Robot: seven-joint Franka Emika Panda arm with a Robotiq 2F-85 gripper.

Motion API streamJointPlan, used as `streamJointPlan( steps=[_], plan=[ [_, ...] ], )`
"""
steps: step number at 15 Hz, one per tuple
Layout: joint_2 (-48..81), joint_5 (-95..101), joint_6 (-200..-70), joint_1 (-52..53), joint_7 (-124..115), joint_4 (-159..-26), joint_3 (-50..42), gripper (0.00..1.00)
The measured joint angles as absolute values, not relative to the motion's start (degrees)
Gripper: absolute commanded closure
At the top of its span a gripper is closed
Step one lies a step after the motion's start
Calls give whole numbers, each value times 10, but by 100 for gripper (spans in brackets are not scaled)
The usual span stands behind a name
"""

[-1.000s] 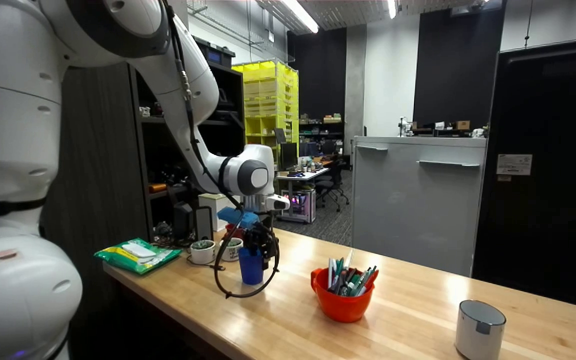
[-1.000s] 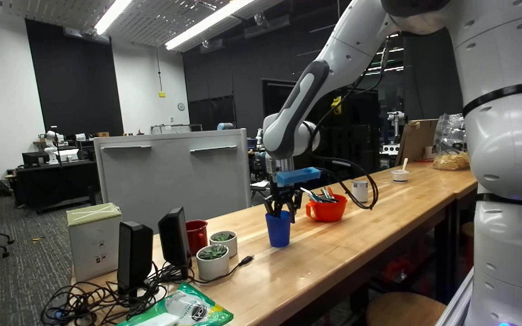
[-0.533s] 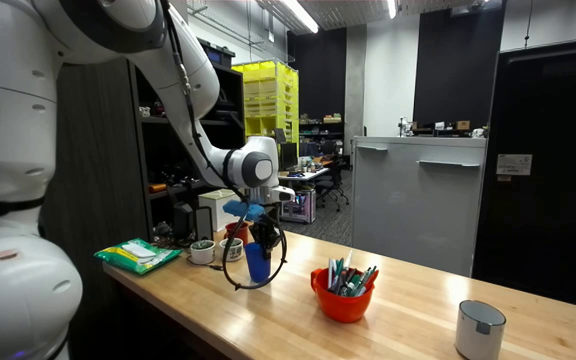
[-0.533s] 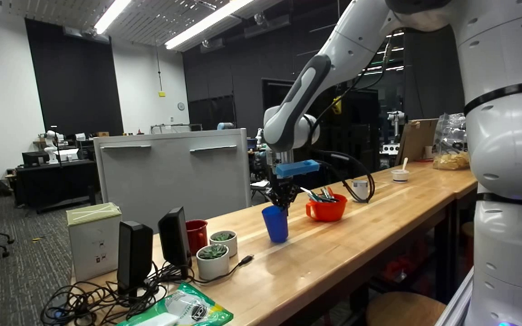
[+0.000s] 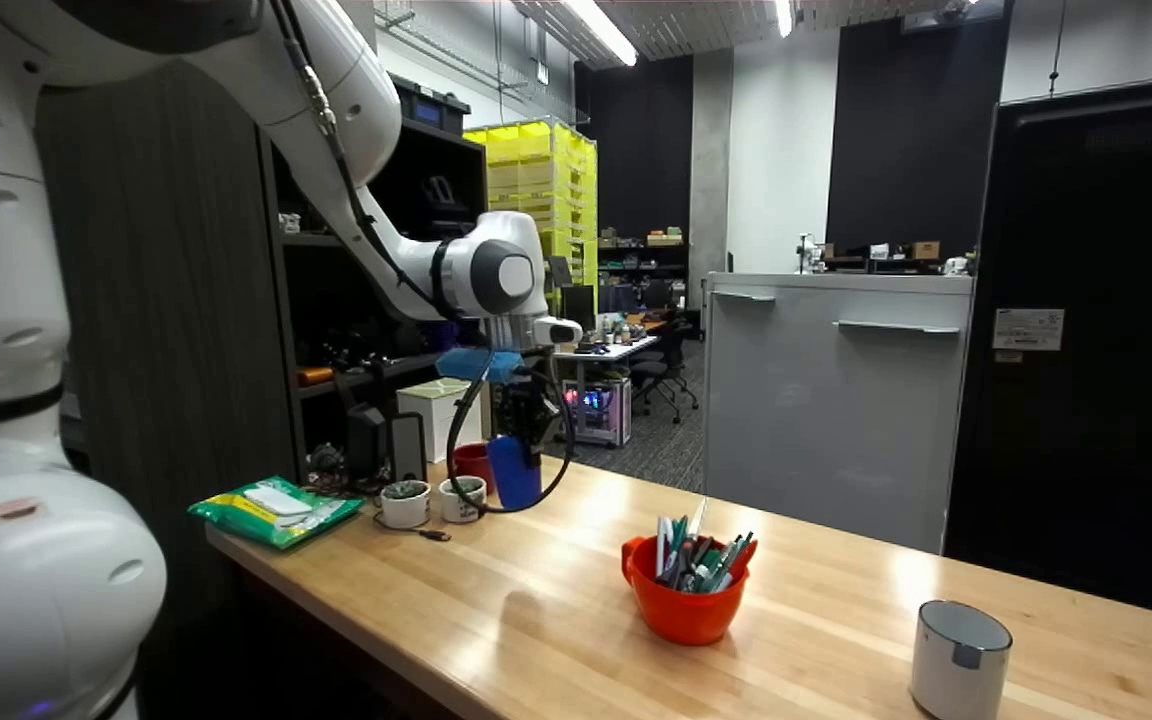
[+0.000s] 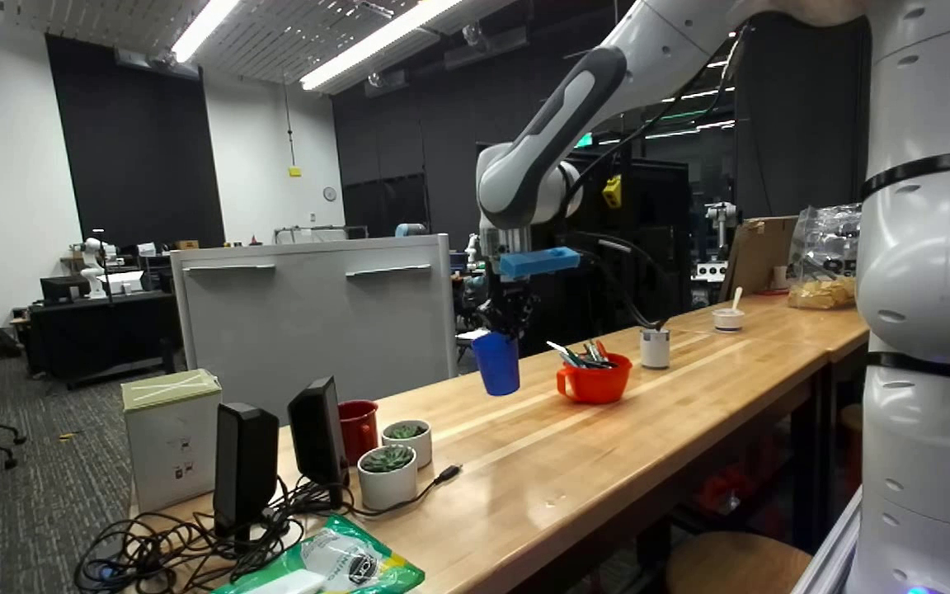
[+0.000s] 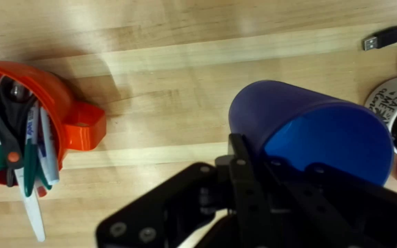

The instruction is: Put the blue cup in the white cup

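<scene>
The blue cup [image 5: 513,473] hangs above the wooden table, slightly tilted. My gripper [image 6: 508,327] is shut on its wall near the rim. In the wrist view the cup [image 7: 271,103] leans with its mouth to the right. One finger [image 7: 240,151] lies against the outside of the wall while the opposite one dips inside, its tip hidden by the dark. The white cup [image 5: 958,668] stands upright on the table, past the red bowl from my gripper; an exterior view shows the same white cup [image 6: 655,351] behind that bowl. The wrist view does not include it.
Between the two cups stands a red bowl [image 5: 688,605] full of pens and scissors. Two potted succulents [image 6: 388,485], a dark red mug [image 6: 357,429], speakers [image 6: 246,470] with cables and a green packet [image 5: 276,512] crowd one end of the table.
My gripper has closed on the blue cup's wall. The cup has tilted and risen from the table together with the arm.
</scene>
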State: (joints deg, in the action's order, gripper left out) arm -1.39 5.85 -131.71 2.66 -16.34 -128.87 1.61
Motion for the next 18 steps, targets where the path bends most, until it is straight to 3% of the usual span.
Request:
streamJointPlan(
  steps=[6, 18],
  plan=[
    [-98, 58, -1214, 28, -161, -1265, 35, 96],
    [-101, 58, -1210, 29, -161, -1266, 35, 96]
  ],
)
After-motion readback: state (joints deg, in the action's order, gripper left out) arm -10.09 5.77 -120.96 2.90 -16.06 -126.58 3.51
